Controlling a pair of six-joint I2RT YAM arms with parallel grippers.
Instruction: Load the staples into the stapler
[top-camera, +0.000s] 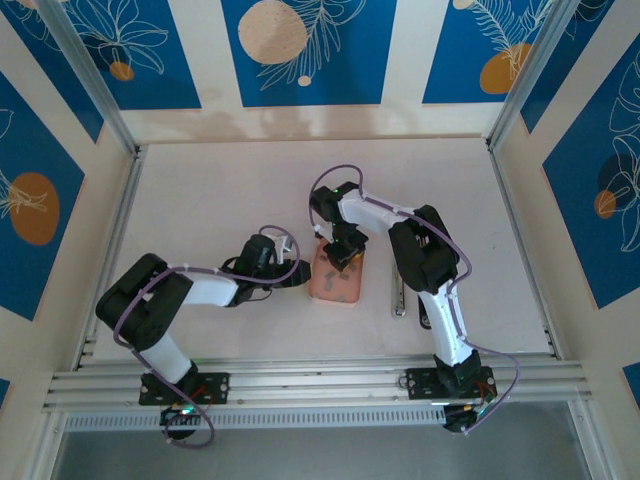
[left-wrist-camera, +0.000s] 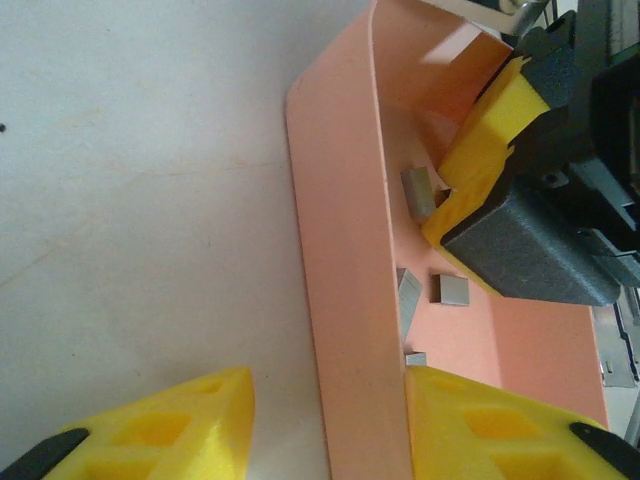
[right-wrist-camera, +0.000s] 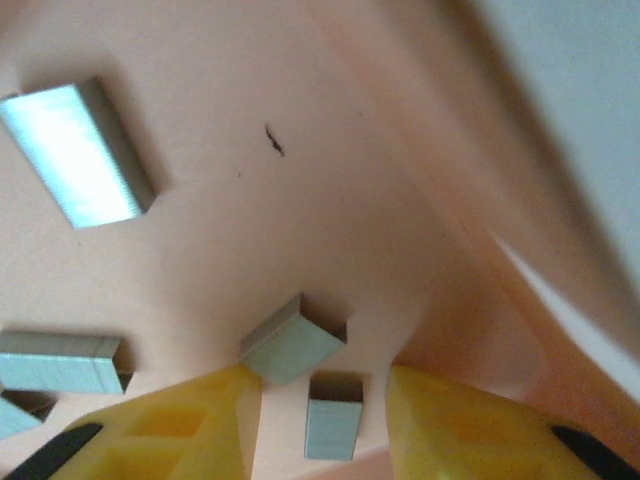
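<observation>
As I judge it, the job is barely begun. Every one of the staples (right-wrist-camera: 295, 345) that I can see lies loose on the floor of the pink tray (top-camera: 340, 292), and none is lifted. The slim metal bar I take for the stapler (top-camera: 399, 292) lies apart on the white table (top-camera: 200, 190), at 3 o'clock from the tray, with neither of my grippers on it. What is left is to pick up a strip, carry it across, seat it in the stapler and close it.

My right gripper (right-wrist-camera: 325, 425) is down inside the tray at its 12 o'clock end. Its jaws stand partly open around two short strips, one tilted and one just below it at 6 o'clock. Neither yellow pad presses on them, so I hold nothing. More strips lie at 10 and 8 o'clock in that wrist view.

My left gripper (left-wrist-camera: 330, 425) is at the tray's 9 o'clock side. Its jaws are open and straddle the side wall, one finger outside and clear of it, the other inside and close against it. It is not clamped.

The staples are dull grey metal, finely ribbed, in small blocky U-shaped bars that are hard and probably slippery. The tray is thin, smooth, matte plastic with upright walls that look flexible. My fingers (left-wrist-camera: 170, 430) are yellow with moulded hollows and black inserts.
</observation>
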